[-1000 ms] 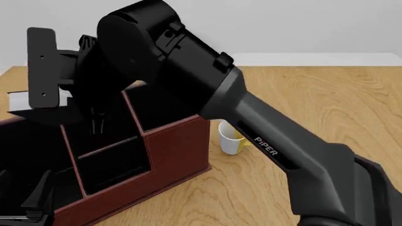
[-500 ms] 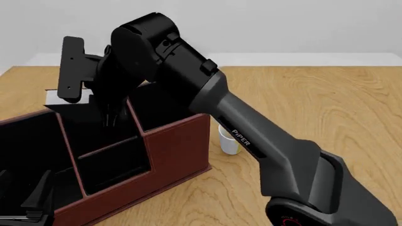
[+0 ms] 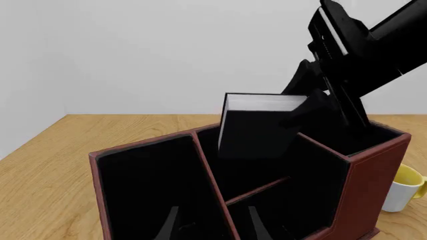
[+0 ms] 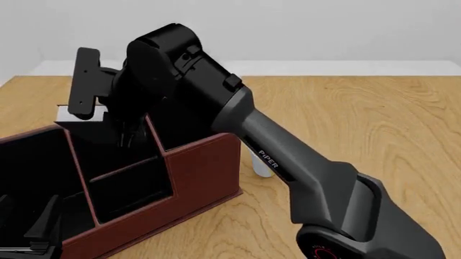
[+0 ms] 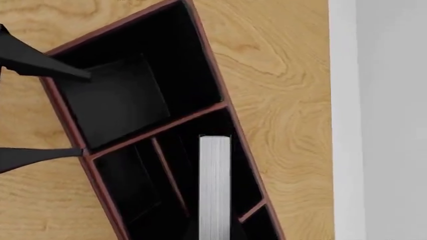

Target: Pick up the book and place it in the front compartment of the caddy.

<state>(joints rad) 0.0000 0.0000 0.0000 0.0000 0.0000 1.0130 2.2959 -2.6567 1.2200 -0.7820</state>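
The book [image 3: 257, 132], black with white page edges [image 5: 215, 185], stands upright with its lower end inside the caddy [image 4: 205, 167]. It sits in the middle section's far half, behind the reddish cross divider. My right gripper [image 3: 313, 107] reaches down from above and is shut on the book's top corner; its fingers [image 4: 126, 135] point into the caddy. The front compartment [image 4: 133, 191] on the near side of the divider holds nothing. My left gripper [image 3: 212, 227] is open, low at the caddy's near left end, its fingers [image 5: 40, 65] over the left end cell.
A white-and-yellow mug [image 3: 403, 192] stands on the wooden table just past the caddy's right end, mostly hidden by my right arm [image 4: 288, 162] in the front view. Bare table [image 4: 374, 124] stretches to the right. The caddy's left end cell [image 5: 120, 95] is black and holds nothing.
My right arm has swung back and rightward, carrying the book from over the caddy's left end to the middle section. In the last half second it barely moved. The left gripper stayed put.
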